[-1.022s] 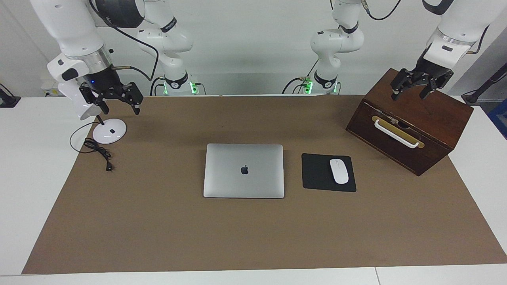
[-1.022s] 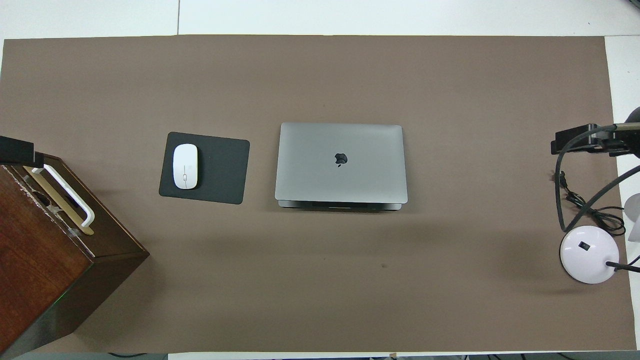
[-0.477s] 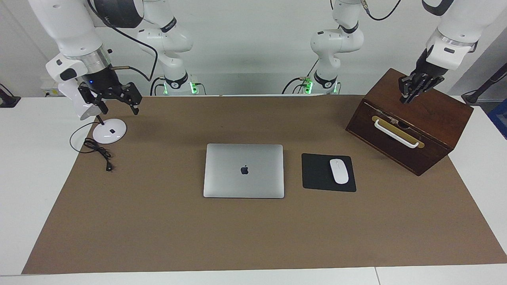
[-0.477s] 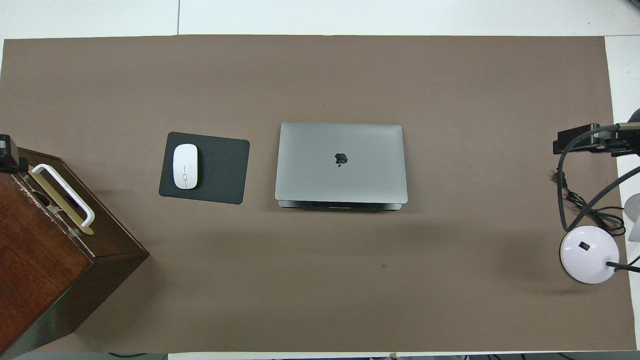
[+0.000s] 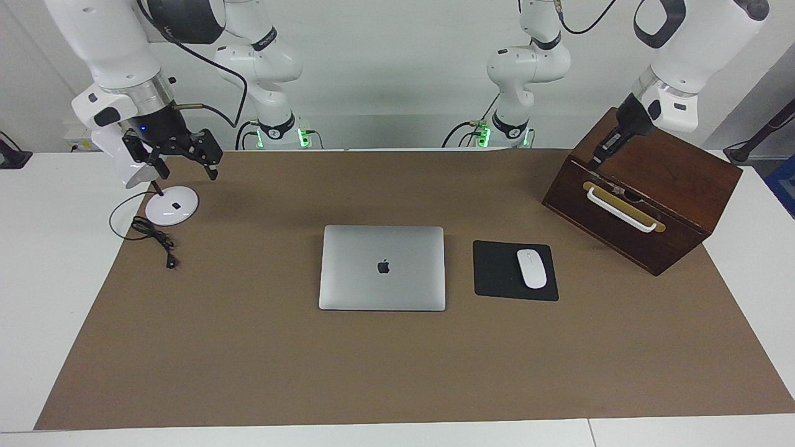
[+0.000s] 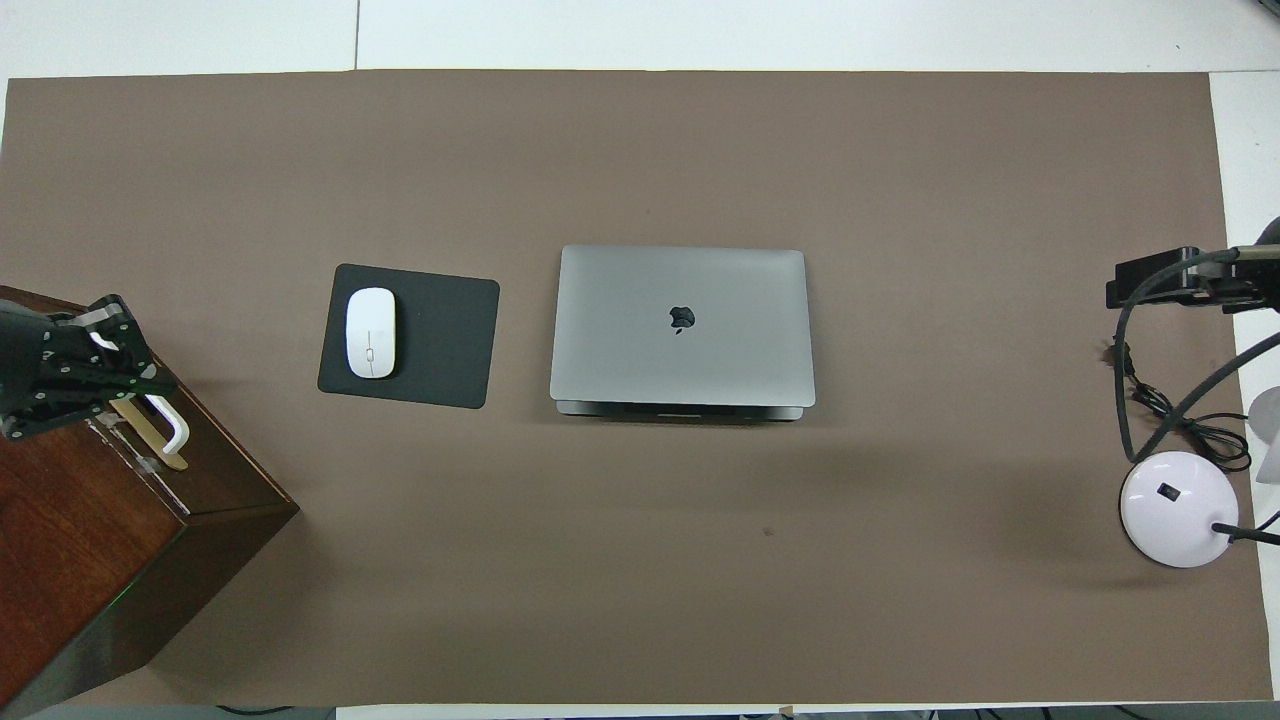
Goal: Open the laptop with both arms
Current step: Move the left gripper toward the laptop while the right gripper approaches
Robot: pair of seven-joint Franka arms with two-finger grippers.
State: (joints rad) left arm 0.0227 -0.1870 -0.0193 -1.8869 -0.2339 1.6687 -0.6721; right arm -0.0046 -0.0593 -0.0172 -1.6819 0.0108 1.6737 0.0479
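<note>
The laptop (image 5: pixel 382 267) (image 6: pixel 682 325) lies closed and flat in the middle of the brown mat, its lid with the dark logo facing up. My left gripper (image 5: pixel 599 160) (image 6: pixel 160 380) is shut with nothing in it and hangs over the front top edge of the wooden box, well away from the laptop. At the right arm's end of the table my right gripper (image 5: pixel 188 169) (image 6: pixel 1120 285) hangs open and empty over the mat beside the lamp base. Neither gripper touches the laptop.
A black mouse pad (image 5: pixel 497 270) with a white mouse (image 5: pixel 531 268) lies beside the laptop toward the left arm's end. The wooden box (image 5: pixel 671 186) has a white handle (image 5: pixel 621 210). A white lamp base (image 5: pixel 172 205) and its cable (image 5: pixel 152 236) lie under the right arm.
My left gripper has shut and swung from over the box's top to over its front edge above the handle. The right gripper has barely moved. The laptop has not moved.
</note>
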